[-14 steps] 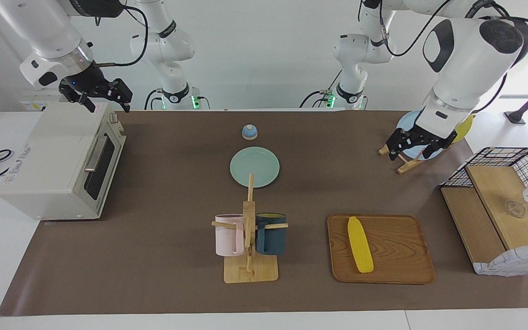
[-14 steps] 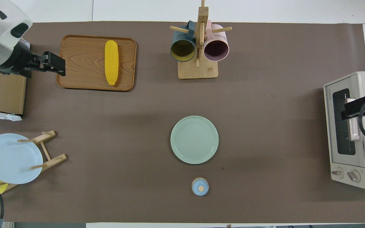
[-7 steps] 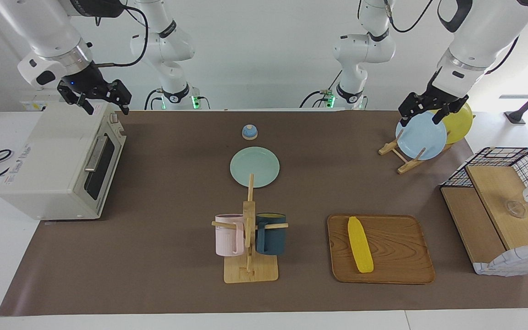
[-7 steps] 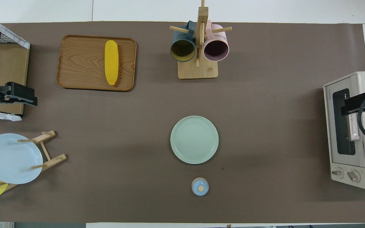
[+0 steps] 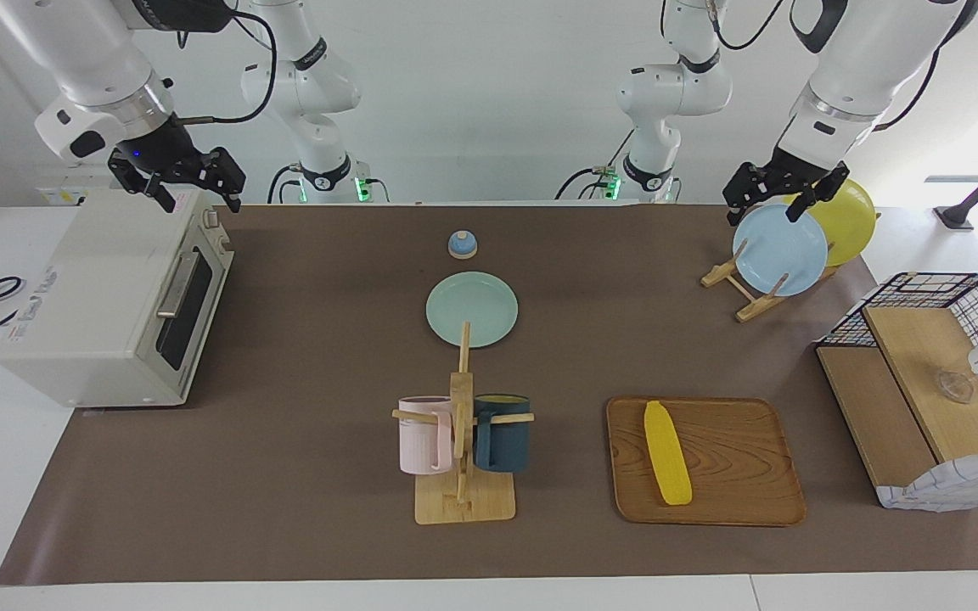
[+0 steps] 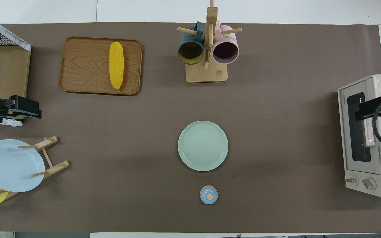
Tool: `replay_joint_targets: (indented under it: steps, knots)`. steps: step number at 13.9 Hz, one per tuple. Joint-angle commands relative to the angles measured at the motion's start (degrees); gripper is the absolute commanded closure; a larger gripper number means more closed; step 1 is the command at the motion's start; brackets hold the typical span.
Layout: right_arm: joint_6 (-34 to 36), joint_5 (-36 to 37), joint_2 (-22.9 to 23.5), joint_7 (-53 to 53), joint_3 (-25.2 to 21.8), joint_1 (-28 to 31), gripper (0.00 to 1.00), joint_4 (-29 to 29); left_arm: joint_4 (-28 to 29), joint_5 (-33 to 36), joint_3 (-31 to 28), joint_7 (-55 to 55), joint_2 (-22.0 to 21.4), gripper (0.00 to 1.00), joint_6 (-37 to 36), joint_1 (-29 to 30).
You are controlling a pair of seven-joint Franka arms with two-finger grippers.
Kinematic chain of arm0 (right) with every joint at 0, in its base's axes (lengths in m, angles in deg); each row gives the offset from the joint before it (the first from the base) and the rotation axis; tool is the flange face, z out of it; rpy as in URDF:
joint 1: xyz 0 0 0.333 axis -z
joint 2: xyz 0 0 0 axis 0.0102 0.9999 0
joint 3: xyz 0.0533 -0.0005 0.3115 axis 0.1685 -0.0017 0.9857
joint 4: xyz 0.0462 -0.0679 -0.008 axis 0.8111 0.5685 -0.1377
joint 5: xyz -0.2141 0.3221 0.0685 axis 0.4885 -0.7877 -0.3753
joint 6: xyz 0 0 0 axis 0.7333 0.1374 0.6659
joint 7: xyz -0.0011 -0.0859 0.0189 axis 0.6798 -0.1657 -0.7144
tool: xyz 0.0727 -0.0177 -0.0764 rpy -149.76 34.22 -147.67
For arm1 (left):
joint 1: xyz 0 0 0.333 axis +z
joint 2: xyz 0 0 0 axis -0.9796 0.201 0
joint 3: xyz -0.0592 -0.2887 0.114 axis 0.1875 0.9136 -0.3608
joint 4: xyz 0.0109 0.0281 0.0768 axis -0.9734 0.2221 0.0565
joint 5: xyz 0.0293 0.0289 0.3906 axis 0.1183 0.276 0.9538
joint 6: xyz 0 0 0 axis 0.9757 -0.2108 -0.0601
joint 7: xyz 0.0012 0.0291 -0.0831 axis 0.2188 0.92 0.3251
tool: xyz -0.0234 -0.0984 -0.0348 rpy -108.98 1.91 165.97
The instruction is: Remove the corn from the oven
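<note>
Corn (image 5: 667, 453) lying flat on the wooden tray (image 5: 744, 501), toward the left arm's end of the counter (image 5: 302, 475) and well away from the robots; cob runs roughly along the tray's short axis, nearer the edge that faces the mug rack (image 5: 463, 458).

Oven (image 5: 98, 305) at the right arm's end of the counter, door shut, bar handle across the dark glass, two knobs at the end nearer the robots.

Right pincer (image 5: 192, 188) up in the air over the oven's top. Fingers spread apart, nothing between them.

Left pincer (image 5: 779, 200) high in the air between the plate stand (image 5: 744, 297) and the basket, well clear of the blue plate (image 5: 779, 251). Fingers apart, holding nothing. Yellow plate (image 5: 847, 221) stands in the same stand, closer to the robots than the blue one.

Green plate (image 5: 472, 307) flat at mid-counter; small blue knobbed lid (image 5: 462, 244) nearer the robots than it. Mug rack farther out than the green plate, with a pink mug (image 5: 424, 434) and a dark blue mug (image 5: 503, 433) hung on either side. Wire-and-wood basket (image 5: 930, 399) at the left arm's end, beside the tray.
</note>
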Motion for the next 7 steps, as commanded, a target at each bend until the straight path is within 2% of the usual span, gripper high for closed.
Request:
replay_joint_targets:
  steps: [1, 3, 7]
  knots:
    - [-0.15, 0.33, 0.21, 0.41, 0.53, 0.41, 0.0, -0.42, -3.34, 0.0, -0.69, 0.04, 1.95, 0.0, -2.0, -0.37]
    - [-0.15, 0.42, 0.21, 0.33, 0.53, 0.5, 0.0, -0.42, -1.5, -0.09, -0.78, 0.12, 1.77, 0.0, -0.33, -0.54]
    - [-0.15, 0.51, 0.21, 0.33, 0.53, 0.5, 0.0, -0.42, -1.76, -0.01, -0.69, 0.3, 1.86, 0.0, -0.94, -0.63]
